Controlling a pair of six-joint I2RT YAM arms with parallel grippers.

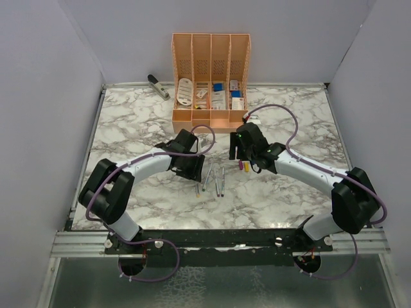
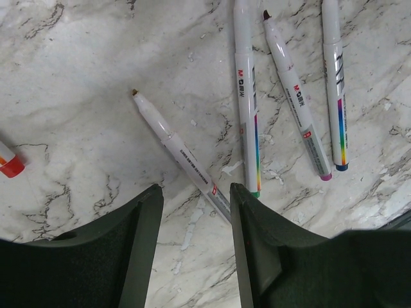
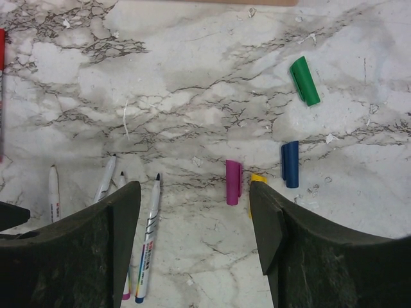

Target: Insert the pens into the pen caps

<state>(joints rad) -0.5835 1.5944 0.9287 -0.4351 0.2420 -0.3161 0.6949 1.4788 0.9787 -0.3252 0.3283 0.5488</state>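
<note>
At mid-table, on the near side of the orange organiser (image 1: 210, 61), both arms hang low over the marble table (image 1: 128, 115).

Left gripper (image 2: 195, 218): jaws part open, nothing held. One pen (image 2: 182, 149) lies slantwise below it. Its back end runs in close beside one finger, not centred in the gap. Three more pens (image 2: 246, 96) lie close together just right of it. Red piece (image 2: 9, 165) at the frame edge is cut off; cannot tell whether it is a loose cap or sits on a pen.

Right gripper (image 3: 196, 215): also part open and empty, over the loose pen caps. Purple cap (image 3: 234, 182) and yellow cap (image 3: 257, 178) lie just beside each other, the yellow partly hidden by a finger. Blue cap (image 3: 290, 164) is near them, and green cap (image 3: 304, 81) lies farther off toward the organiser.

Step in hand, by judgement: pick-up, with these four caps not yet on pens. Next, the left gripper likely needs to turn so its fingers cross the barrel, then lower and close mid-barrel. The right should take the matching cap by its closed end, leaving the mouth free. The pen's tip colour is too small to tell.
</note>
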